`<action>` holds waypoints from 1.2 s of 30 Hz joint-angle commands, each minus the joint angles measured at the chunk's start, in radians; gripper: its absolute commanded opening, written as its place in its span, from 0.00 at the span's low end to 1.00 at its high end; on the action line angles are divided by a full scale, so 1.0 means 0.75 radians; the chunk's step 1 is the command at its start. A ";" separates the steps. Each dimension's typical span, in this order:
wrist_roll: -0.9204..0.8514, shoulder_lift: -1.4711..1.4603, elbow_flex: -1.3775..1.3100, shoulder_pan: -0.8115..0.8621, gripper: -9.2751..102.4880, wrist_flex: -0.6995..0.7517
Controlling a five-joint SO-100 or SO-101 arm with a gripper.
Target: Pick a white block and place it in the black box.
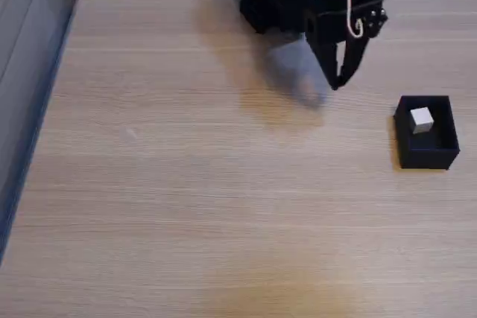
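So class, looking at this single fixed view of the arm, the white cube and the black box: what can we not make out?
- Arm base and upper links: cut off by the top edge.
- Gripper: whether its fingers are open or shut; they merge, dark and slightly blurred.
- Black box: part of its floor, hidden by its walls and the white block.

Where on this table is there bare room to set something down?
Bare wood runs from the table's left edge to the black box, and along the whole near side. It is crowded top right, where the gripper hangs near the box holding the white block.

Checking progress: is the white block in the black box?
In: the white block sits inside the black box walls.
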 commanded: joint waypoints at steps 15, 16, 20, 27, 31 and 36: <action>-0.086 1.190 0.959 0.223 0.08 0.284; -0.045 1.190 0.959 0.211 0.08 0.295; 0.004 1.192 0.961 0.233 0.08 0.301; 0.004 1.192 0.961 0.233 0.09 0.303; 0.004 1.192 0.961 0.233 0.10 0.303; 0.004 1.192 0.961 0.233 0.09 0.303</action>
